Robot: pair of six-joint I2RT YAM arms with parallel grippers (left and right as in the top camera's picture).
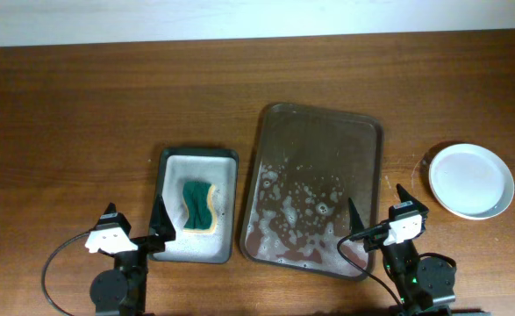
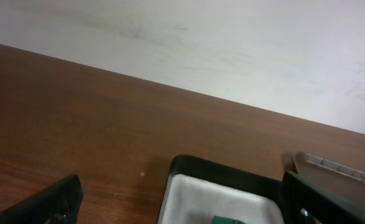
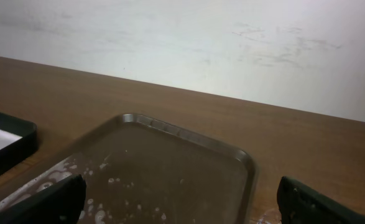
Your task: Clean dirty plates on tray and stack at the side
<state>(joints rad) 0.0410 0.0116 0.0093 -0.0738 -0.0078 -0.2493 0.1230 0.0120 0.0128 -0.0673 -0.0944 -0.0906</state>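
Note:
The dark brown tray (image 1: 318,123) lies at centre right with soap foam on its floor and no plates on it; it also shows in the right wrist view (image 3: 188,140). A stack of white plates (image 1: 470,180) sits on the table right of the tray; I cannot tell how many. My left gripper (image 1: 136,226) is open and empty at the near edge of the small black tray (image 1: 198,156). My right gripper (image 1: 375,219) is open and empty over the brown tray's near right corner. Its fingers frame the tray in the right wrist view (image 3: 181,202).
The small black tray with white lining holds a green and yellow sponge (image 1: 198,205); the tray also shows in the left wrist view (image 2: 226,174). A pale wall runs along the table's far edge. A water ring surrounds the plate stack.

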